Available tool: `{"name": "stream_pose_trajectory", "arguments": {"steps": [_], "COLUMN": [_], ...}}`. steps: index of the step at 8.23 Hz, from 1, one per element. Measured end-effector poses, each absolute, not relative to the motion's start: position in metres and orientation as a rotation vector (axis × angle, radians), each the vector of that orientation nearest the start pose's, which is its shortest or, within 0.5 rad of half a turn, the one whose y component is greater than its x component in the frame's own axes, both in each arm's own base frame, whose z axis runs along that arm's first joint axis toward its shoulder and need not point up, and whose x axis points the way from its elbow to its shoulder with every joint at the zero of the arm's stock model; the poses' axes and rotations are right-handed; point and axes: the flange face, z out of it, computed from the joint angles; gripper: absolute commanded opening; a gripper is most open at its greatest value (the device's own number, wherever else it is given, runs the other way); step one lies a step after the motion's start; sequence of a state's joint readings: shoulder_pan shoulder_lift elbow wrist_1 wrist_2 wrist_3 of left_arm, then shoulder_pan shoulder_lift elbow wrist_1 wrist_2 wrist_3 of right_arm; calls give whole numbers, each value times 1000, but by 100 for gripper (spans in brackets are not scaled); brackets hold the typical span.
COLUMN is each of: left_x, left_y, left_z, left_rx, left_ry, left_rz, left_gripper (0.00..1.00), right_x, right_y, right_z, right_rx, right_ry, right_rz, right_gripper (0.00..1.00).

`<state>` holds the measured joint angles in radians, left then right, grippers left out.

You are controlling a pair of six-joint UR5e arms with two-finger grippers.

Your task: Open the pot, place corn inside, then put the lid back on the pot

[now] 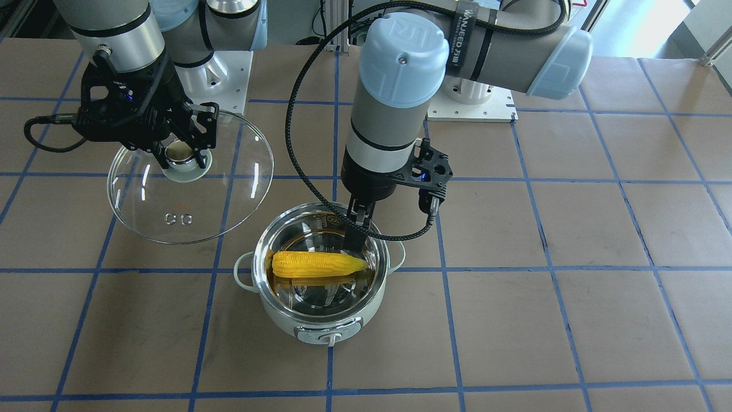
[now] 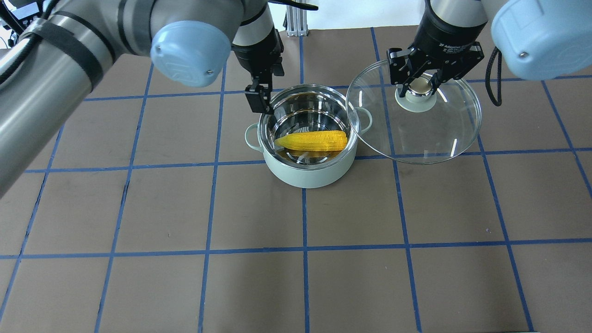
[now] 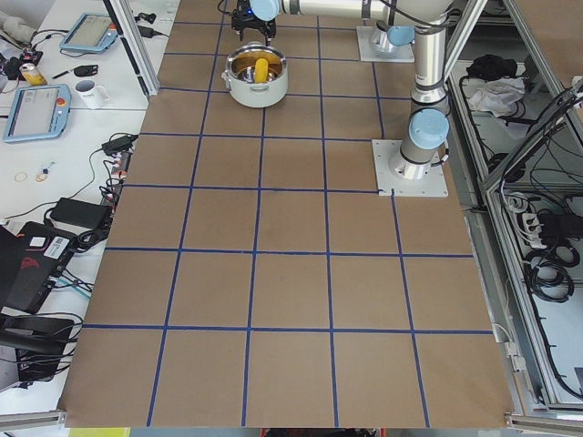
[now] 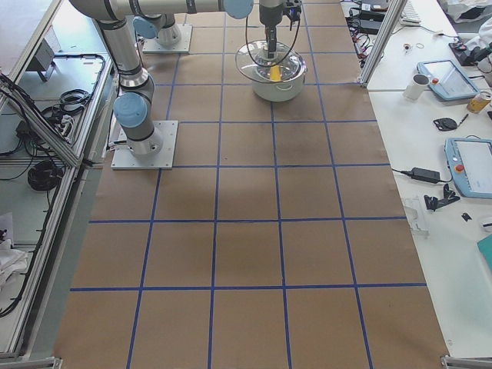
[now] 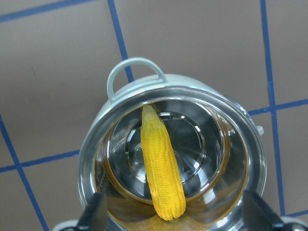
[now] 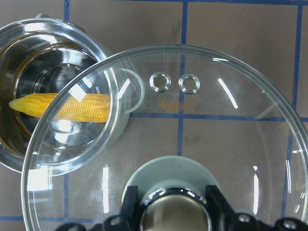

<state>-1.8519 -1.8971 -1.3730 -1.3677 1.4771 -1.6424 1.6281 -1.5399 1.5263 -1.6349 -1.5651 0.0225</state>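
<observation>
The mint-green pot (image 2: 305, 178) stands open on the table, and it also shows in the front view (image 1: 320, 323). The yellow corn (image 2: 314, 140) lies on the pot's steel bottom; the left wrist view shows it lengthwise (image 5: 161, 168). My left gripper (image 2: 260, 99) hangs open and empty above the pot's rim, and its fingers (image 5: 96, 211) stand wide apart. My right gripper (image 2: 420, 85) is shut on the beige knob of the glass lid (image 2: 430, 134). It holds the lid in the air beside the pot. The lid's edge overlaps the pot's handle in the right wrist view (image 6: 216, 134).
The table is brown paper with a blue tape grid. The arms' white base plates (image 1: 469, 103) are at the robot's side. Side benches hold tablets and a mug (image 4: 420, 86), off the work surface.
</observation>
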Motion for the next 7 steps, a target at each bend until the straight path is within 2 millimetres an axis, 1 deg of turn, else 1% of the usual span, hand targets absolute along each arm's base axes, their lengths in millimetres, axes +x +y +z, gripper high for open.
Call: {"name": "stream_pose_trajectory", "arguments": {"steps": [1,3,4,5,6,7], "left_x": [-284,-237,-215,-198,-182,-164], "left_y": [-564,-552,-545,-536,-526,-519], "left_z": [429,442,454,467,478,489], "left_rx": [-1996,-1842,-1768,-1676,-1522,-1357], "left_ry": [2571,2680,2728,2781,2837,2881], "left_rz": [43,21,13,4,8,-2], "left_gripper": [100,100,100,100,100,100], "right_x": [165,181,197,221,247,271], "right_y": [-506,-514,-520,-531,-545,-562], "right_z": [501,503,500,493,480,461], "right_rx": [-67,-102,-96,-72,-63,-43], "right_ry": [3128,3117,3112,3101,3089,3074], "right_rz": [-140,-225,-241,-263,-280,-294], "right_gripper": [18,18,18,18,18,17]}}
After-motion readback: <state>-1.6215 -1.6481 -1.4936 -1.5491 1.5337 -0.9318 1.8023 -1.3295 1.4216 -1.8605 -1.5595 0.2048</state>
